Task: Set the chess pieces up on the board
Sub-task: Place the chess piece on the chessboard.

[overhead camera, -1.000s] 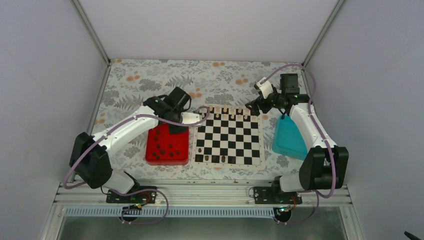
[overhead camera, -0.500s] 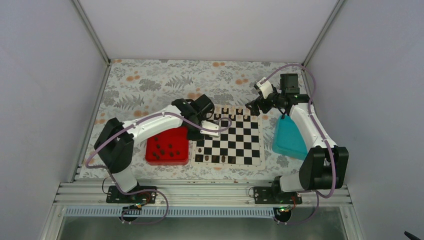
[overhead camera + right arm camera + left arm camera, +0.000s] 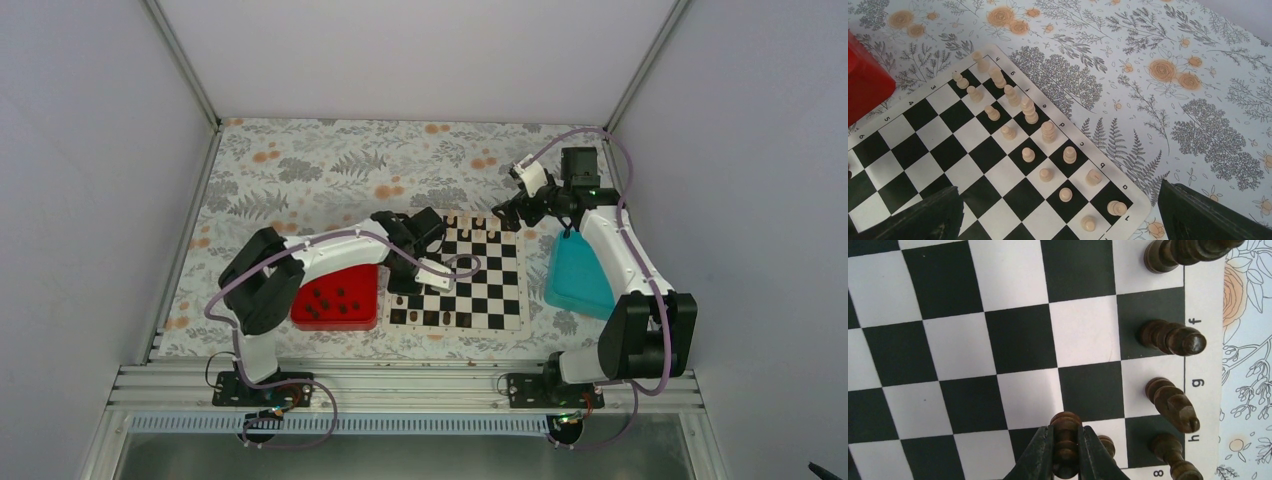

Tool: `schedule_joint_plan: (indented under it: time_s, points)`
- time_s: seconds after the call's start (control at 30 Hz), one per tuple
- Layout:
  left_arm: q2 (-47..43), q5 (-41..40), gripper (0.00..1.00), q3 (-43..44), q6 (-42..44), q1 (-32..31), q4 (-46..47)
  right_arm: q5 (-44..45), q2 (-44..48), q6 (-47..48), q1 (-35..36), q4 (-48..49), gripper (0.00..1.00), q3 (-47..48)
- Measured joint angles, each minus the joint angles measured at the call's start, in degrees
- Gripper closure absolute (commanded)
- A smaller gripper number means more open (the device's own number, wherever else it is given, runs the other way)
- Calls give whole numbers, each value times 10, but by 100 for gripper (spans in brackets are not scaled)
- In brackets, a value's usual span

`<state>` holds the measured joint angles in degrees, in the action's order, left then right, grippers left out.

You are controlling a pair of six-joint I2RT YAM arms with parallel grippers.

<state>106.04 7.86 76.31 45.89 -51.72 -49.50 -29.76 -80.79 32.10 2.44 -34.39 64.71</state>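
Left wrist: left hand (image 3: pixel 1066 434) clamps pawn (image 3: pixel 1066 420), second pawn (image 3: pixel 1106 443) beside.

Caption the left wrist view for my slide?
Left gripper holds a dark chess piece over the board, beside placed dark pieces.

16 pale pieces (image 3: pixel 1048 131) stand in 2 rows along one edge of the board (image 3: pixel 923 145). A red tray (image 3: pixel 863 85) peeks in at left.

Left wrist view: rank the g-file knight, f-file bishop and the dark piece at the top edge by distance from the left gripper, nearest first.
1. g-file knight, right of the left gripper, slightly higher in view.
2. f-file bishop, next square above the knight.
3. top-edge piece, upper right corner, partly cropped.
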Motion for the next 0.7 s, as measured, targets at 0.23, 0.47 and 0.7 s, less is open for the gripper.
schedule_joint_plan:
  time_s: [0.23,0.47,0.7]
  points:
    - [13,8,97,0,3,-6,7,0,-2,0,0,0,0,0]
    - [36,10,96,0,7,-9,8,0,-2,0,0,0,0,0]
    - [36,12,96,0,11,-12,9,0,-5,0,0,-2,0,0]
